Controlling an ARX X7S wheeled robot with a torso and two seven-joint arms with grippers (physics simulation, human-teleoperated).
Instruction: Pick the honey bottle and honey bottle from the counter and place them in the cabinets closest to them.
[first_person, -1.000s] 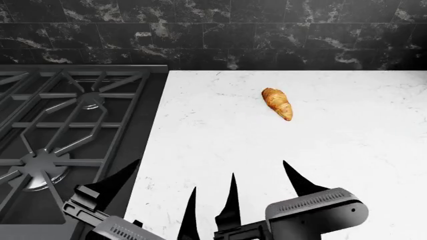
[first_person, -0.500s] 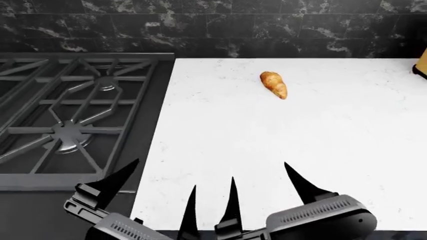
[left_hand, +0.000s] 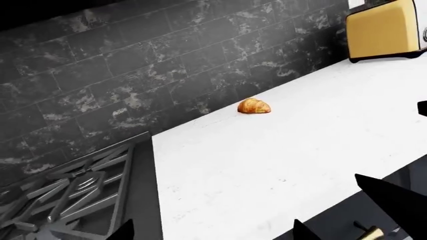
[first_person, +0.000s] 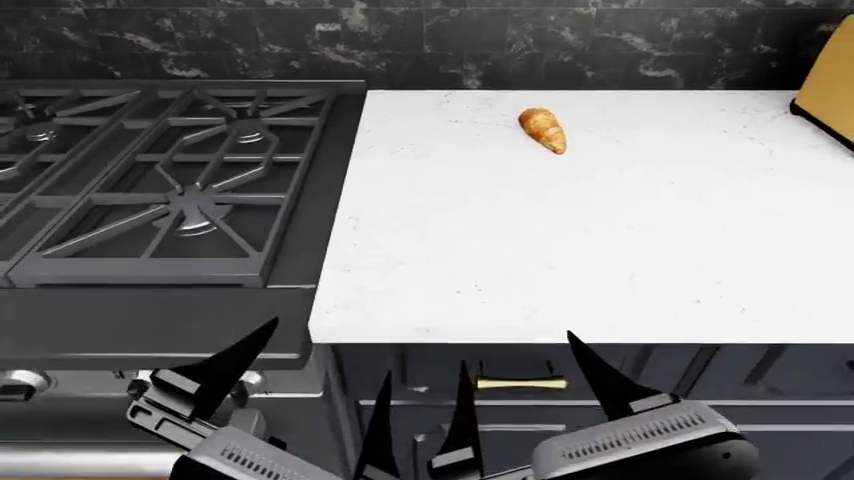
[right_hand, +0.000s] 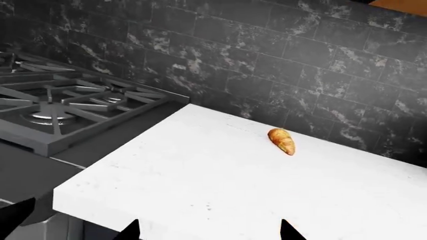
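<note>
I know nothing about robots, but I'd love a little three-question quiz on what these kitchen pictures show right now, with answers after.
1. True or false: a honey bottle stands on the white counter in these views.
2. Which food item lies on the counter near the dark tiled wall? A) an apple B) a croissant C) a sandwich
3. Fill in: on the robot's left, the counter meets a gas ____.

Key
1. False. No bottle shows in any view.
2. B, the croissant.
3. Stove. The left gripper and right gripper both hang open and empty in front of the counter's edge, above a cabinet handle.
</note>
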